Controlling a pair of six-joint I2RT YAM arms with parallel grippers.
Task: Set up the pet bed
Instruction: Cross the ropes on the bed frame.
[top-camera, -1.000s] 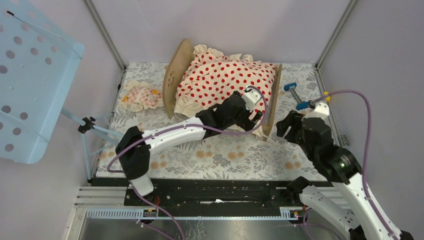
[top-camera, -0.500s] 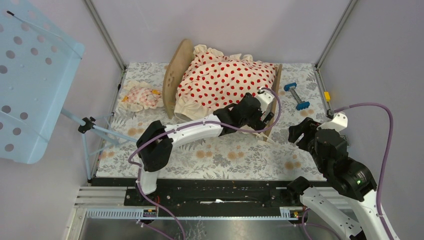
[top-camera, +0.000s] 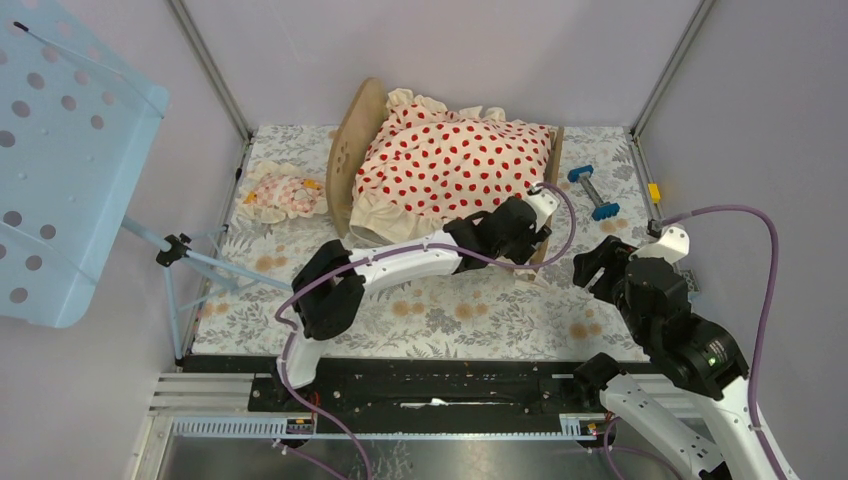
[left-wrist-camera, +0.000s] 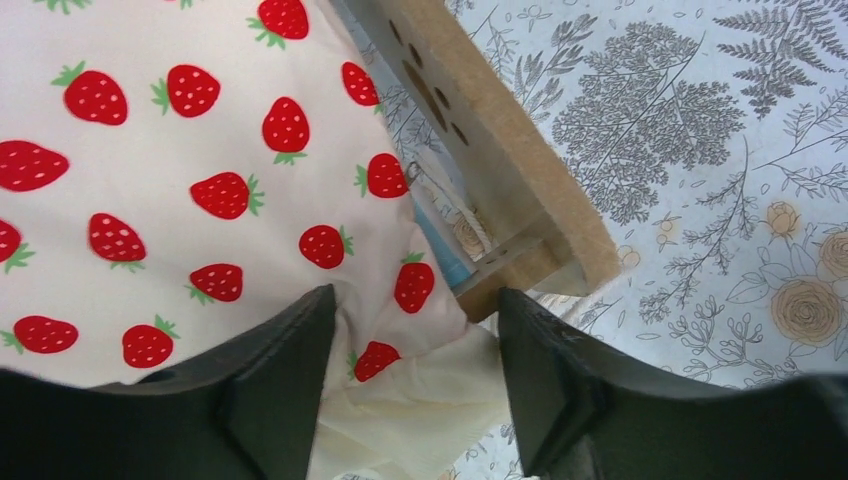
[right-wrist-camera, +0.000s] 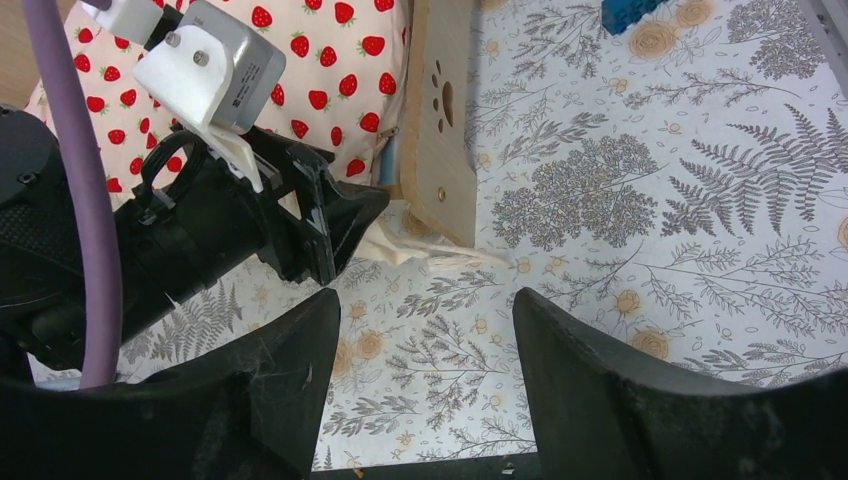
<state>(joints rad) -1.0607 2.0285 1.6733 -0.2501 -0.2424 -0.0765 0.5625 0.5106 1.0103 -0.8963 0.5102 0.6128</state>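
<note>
Light-wood pet bed (top-camera: 350, 150) with rounded headboard, set against the far edge of the grey floral tabletop (top-camera: 450, 310) and covered by a cream ruffled blanket (top-camera: 450, 160) printed with red strawberries. The left claw (left-wrist-camera: 410, 305) is held at the bed's near right corner, beside the footboard (right-wrist-camera: 445, 110) with its paw-print cutout; its fingers are spread apart, with the blanket's ruffled hem lying between them. The right claw (right-wrist-camera: 425, 310) is poised above the tabletop near the right edge, fingers apart, nothing held. A small pink checked pillow (top-camera: 285, 193) is seen towards the far left corner, a blue dumbbell (top-camera: 593, 192) towards the far right corner
</note>
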